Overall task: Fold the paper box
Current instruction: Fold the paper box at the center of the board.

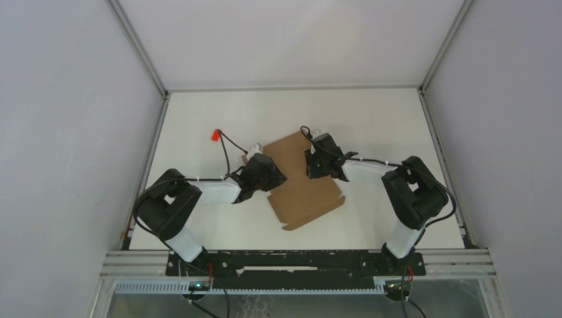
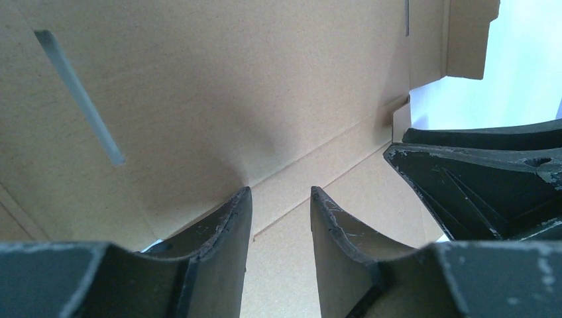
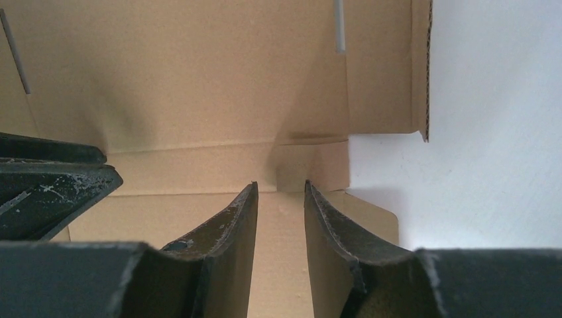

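Paper box (image 1: 306, 189) lies on the table (image 1: 378, 119), directly between the two hands and turned at an angle to the table edges. The left hand (image 1: 266, 173) sits at the box's left edge. The right hand (image 1: 323, 160) sits over its far right part.

Left wrist view: the left hand (image 2: 280, 193) has its fingers partly apart, with nothing clamped between them. Just ahead of the fingertips a fold crease (image 2: 318, 156) crosses the cardboard. Beyond it rises a panel with a slit (image 2: 79, 99). A dark finger of the right hand shows to the right.

Right wrist view: the right hand (image 3: 280, 187) also has its fingers partly apart and empty, with the fingertips at a crease near a box corner. Bare table lies to its right. Fingertip contact with the cardboard cannot be confirmed for either hand.

A small red connector on the left gripper's cable shows beyond the left hand, apart from the box.
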Motion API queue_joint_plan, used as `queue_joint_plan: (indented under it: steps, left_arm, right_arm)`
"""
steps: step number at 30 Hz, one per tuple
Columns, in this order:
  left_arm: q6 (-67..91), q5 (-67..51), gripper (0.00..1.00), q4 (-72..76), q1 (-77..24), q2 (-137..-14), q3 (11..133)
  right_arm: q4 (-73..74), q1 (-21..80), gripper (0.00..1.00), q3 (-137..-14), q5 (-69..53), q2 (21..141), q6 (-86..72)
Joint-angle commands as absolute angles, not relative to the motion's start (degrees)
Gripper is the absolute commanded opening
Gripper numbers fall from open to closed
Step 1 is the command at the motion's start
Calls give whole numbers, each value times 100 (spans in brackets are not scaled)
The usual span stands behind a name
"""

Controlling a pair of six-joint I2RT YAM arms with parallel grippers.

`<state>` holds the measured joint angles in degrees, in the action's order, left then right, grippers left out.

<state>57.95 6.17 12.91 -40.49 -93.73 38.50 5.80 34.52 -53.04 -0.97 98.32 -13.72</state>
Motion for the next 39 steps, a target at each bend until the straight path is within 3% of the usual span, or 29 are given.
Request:
queue_joint_plan:
  steps: [1, 23, 39]
  left_arm:
    - [5569, 435, 44, 668, -4140, -9676, 3846]
    - [5516, 355, 43, 729, -4137, -9807, 3866]
    - [5514, 287, 43, 782, -4138, -9857, 3858]
  right_arm:
    - [469, 3490, 40, -5514, -289, 9997, -1299]
    - [404, 3195, 41, -5571, -801, 10214, -1459]
    - [877, 2619, 31, -6019, -1624, 10305, -1744]
